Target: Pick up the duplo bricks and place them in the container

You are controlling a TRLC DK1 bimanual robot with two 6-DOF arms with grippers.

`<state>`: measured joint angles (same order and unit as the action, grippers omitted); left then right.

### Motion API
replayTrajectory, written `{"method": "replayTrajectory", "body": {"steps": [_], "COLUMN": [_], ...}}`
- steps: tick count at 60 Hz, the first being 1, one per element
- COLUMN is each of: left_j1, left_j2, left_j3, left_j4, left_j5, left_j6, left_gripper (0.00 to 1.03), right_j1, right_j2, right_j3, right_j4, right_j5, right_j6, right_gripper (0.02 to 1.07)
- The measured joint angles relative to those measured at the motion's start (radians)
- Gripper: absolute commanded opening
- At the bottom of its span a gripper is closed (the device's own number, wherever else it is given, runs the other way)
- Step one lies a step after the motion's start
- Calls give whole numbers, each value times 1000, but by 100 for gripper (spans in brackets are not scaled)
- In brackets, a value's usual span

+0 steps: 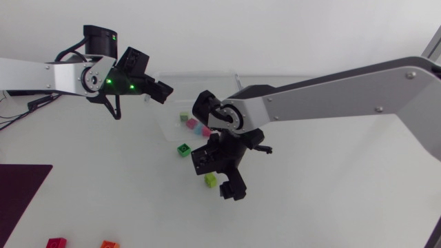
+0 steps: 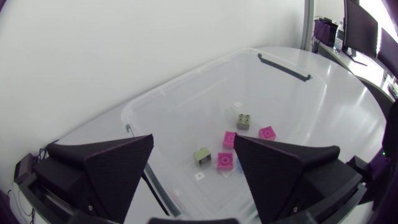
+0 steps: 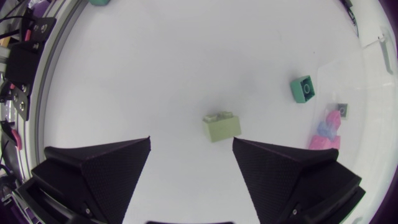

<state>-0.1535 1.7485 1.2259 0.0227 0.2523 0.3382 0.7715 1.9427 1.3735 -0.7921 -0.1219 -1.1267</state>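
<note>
**A:** Right gripper (image 3: 191, 144) first: fingers spread wide, nothing held. It hangs above the pale green brick (image 3: 221, 126), which lies untouched on the white table (image 1: 331, 200), just ahead of the gap between the fingers.

**B:** And the left gripper (image 2: 193, 142)?

**A:** Also wide open and empty, poised over the clear container (image 2: 186, 81). Pink bricks (image 2: 225, 160) and two olive bricks (image 2: 244, 121) lie inside. A darker green brick (image 1: 184, 149) sits on the table between the container and the pale one. A red brick (image 1: 56, 242) and an orange brick (image 1: 109, 244) are well apart from these, at the table's near edge.

**B:** How will the pale one handle?

**A:** It looks like hard moulded plastic, so I'd judge it light, stiff and unlikely to break (though smooth sides may slip under a skewed pinch). I'd close on the two flat long sides, below the studs. The fingers should be squared to it first, since it lies slightly turned.
</note>
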Motion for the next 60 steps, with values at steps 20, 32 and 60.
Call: {"method": "replayTrajectory", "body": {"steps": [20, 32, 60], "left_j1": [2, -2, 3], "left_j2": [-175, -212, -165], "left_j3": [-199, -278, -274], "left_j4": [-51, -40, -66], "left_j5": [4, 11, 4], "left_j6": [118, 172, 183], "left_gripper": [91, 91, 92], "right_j1": [11, 13, 34], "right_j2": [77, 123, 146], "right_j3": [96, 137, 159], "right_j4": [-31, -47, -54], "right_j5": [23, 42, 53], "right_j6": [-12, -12, -20], "right_gripper": [93, 93, 93]}}
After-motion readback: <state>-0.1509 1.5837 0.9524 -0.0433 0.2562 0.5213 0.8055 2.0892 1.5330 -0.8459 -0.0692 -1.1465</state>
